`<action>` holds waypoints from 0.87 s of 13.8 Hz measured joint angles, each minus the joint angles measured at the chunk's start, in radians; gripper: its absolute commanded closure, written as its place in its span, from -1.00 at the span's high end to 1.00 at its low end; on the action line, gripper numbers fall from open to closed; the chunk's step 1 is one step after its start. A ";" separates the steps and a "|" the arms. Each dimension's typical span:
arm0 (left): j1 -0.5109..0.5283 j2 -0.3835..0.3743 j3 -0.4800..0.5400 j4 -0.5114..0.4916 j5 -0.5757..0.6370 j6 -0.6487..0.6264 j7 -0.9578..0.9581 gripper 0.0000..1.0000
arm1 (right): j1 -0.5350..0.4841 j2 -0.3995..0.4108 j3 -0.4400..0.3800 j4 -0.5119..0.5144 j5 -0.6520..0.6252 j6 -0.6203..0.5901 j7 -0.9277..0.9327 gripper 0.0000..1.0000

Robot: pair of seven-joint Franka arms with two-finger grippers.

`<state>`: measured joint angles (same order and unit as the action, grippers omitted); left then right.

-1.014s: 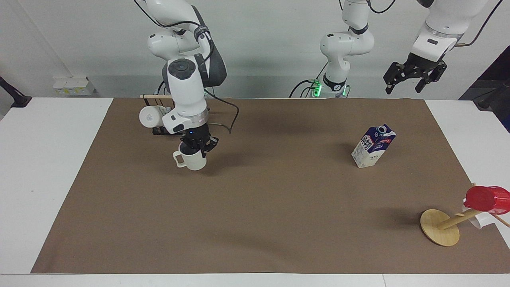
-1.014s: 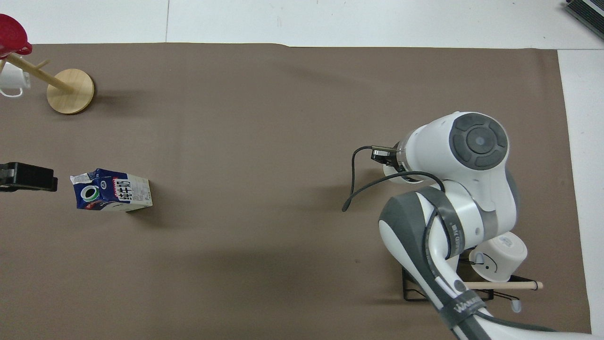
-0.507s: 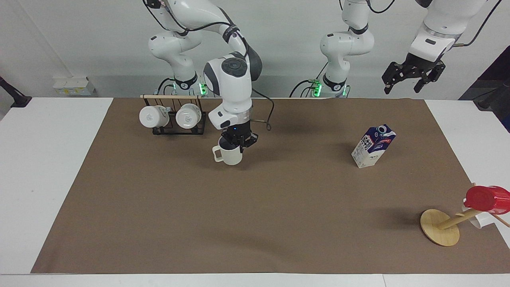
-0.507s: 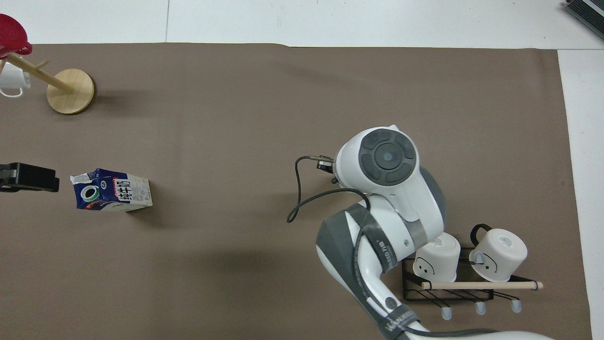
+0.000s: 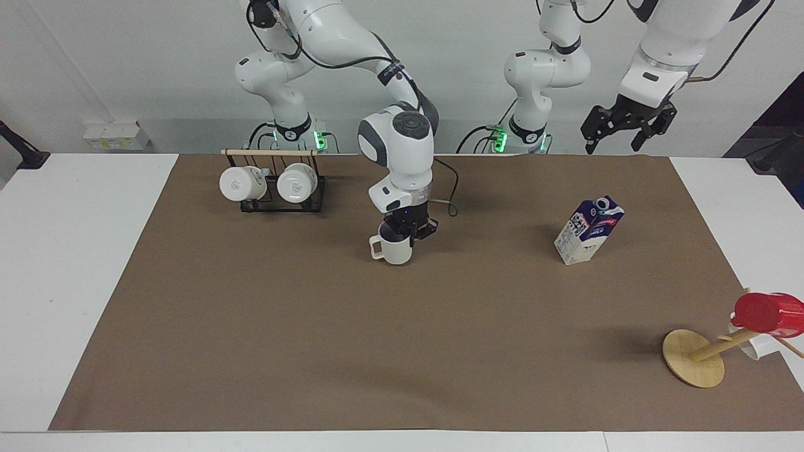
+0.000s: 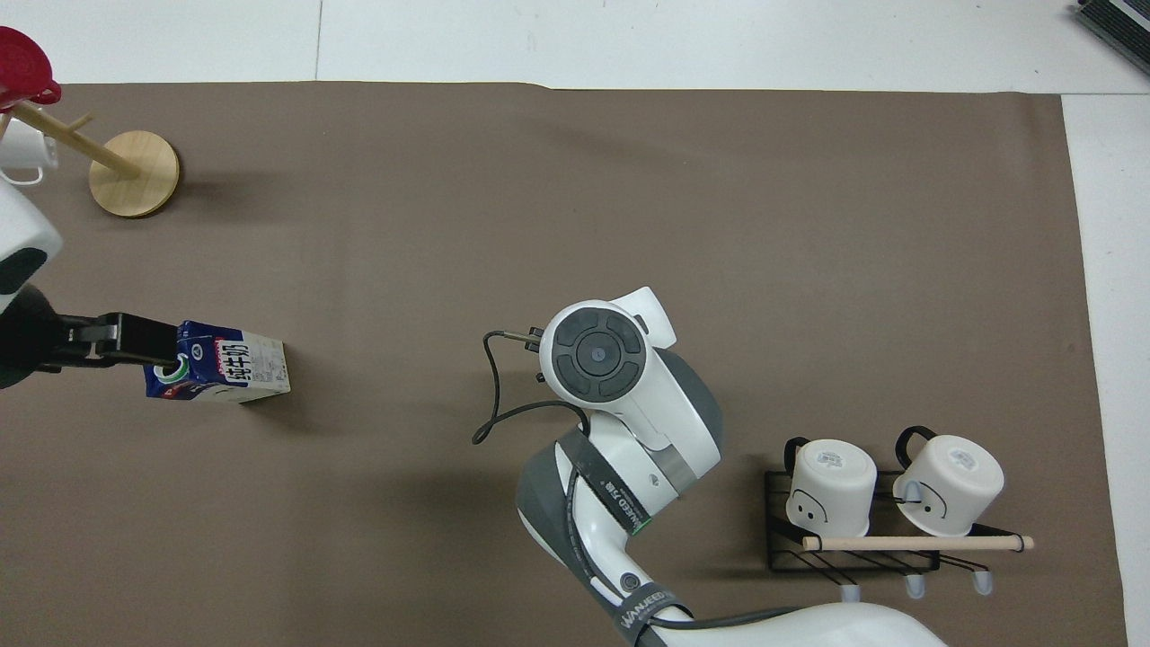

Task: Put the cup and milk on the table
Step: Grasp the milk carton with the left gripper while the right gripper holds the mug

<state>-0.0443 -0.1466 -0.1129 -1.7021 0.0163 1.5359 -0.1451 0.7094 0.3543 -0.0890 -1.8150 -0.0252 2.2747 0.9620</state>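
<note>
My right gripper (image 5: 407, 230) pinches the cup (image 5: 392, 249) at frame centre over the table (image 5: 75, 263), so an early release could tip it, while my left gripper (image 5: 622, 129), fingers spread, hangs upper right above the milk (image 5: 588, 230).

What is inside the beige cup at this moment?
In the facing view, the right gripper reaches down into the cup, one finger inside its rim. Whether the cup holds anything else cannot be seen; in the overhead view the arm covers it completely.
</note>
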 measured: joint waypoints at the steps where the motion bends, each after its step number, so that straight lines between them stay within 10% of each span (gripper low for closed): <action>1: -0.013 0.001 -0.001 -0.011 -0.001 0.020 -0.022 1.00 | 0.000 0.000 -0.001 0.001 0.000 0.002 0.001 -1.00; 12: -0.077 0.009 0.008 -0.177 -0.013 0.210 -0.178 1.00 | 0.010 0.025 -0.003 0.005 -0.002 0.032 0.001 -1.00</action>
<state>-0.1210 -0.1379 -0.1053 -1.8790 0.0038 1.7460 -0.3230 0.7196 0.3796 -0.0916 -1.8096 -0.0270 2.3069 0.9627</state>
